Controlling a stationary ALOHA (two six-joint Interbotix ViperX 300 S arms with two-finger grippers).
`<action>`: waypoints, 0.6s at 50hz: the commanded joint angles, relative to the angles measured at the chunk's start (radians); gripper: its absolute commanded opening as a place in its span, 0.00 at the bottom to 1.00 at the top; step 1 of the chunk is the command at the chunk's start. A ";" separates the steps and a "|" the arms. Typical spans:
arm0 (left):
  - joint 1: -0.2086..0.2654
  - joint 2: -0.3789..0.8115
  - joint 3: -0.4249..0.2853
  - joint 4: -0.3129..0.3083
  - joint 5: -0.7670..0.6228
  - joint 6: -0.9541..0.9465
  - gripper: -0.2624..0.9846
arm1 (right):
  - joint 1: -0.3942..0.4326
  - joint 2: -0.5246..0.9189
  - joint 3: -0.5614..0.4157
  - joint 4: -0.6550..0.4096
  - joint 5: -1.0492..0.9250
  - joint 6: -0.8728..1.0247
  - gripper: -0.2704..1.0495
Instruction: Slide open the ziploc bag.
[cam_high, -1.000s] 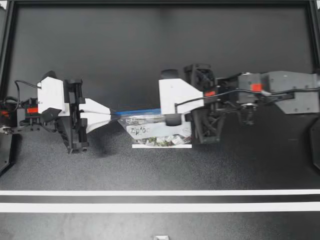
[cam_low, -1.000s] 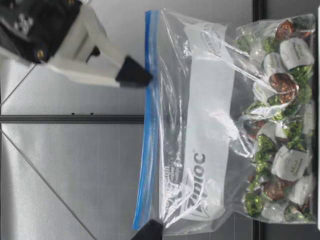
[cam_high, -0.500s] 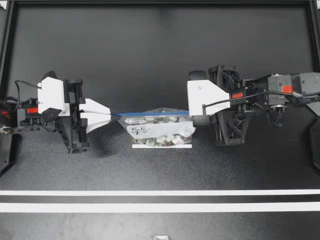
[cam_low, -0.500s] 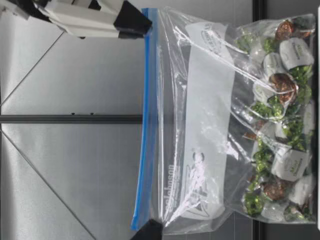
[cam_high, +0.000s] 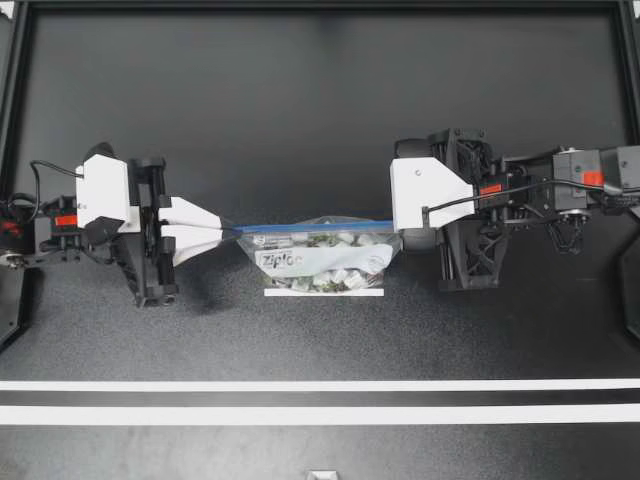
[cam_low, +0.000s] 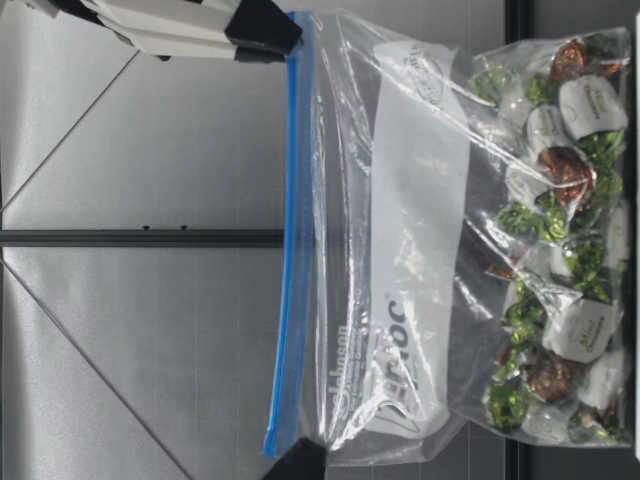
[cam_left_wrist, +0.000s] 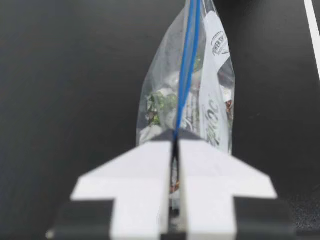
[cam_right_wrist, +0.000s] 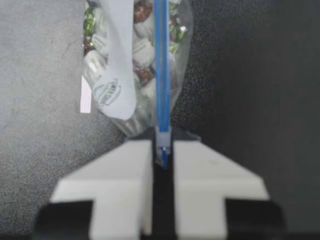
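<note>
Now, the ziploc bag (cam_high: 320, 258) stands upright at the middle of the table (cam_high: 320, 120), sweets (cam_low: 560, 240) heaped in its bottom, blue zip strip (cam_high: 315, 227) along its top; that strip is the whole story here; it runs in a straight line from my left gripper (cam_high: 232, 231) to my right gripper (cam_high: 398, 233), taut-looking, one gripper at each end. Left wrist view: left fingers (cam_left_wrist: 130, 170) pressed together with only a sliver between them, the strip's end pinched in that sliver; an anchor, I'd say. Right wrist view: right fingers (cam_right_wrist: 115, 170) just as tight, clamped from both sides on the small pale slider (cam_right_wrist: 162, 137) at the strip's other end. From table height, the right gripper's black tips sit on one top corner of the bag, the left's tip at the opposite corner. So the track's long axis points straight through both grippers; any further travel has to go along it, away from the anchored end; I judge hardly any track remains on that side; whether the mouth is parted, I cannot tell.
</note>
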 joint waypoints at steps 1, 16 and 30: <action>0.003 -0.023 -0.012 0.003 -0.009 0.002 0.07 | -0.011 -0.018 -0.005 0.000 -0.023 0.000 0.12; 0.003 -0.035 -0.017 0.003 -0.015 0.000 0.32 | -0.011 -0.028 0.029 0.005 -0.081 0.002 0.30; 0.002 -0.049 -0.018 0.006 -0.011 -0.002 0.50 | -0.011 -0.041 0.066 0.005 -0.189 0.002 0.37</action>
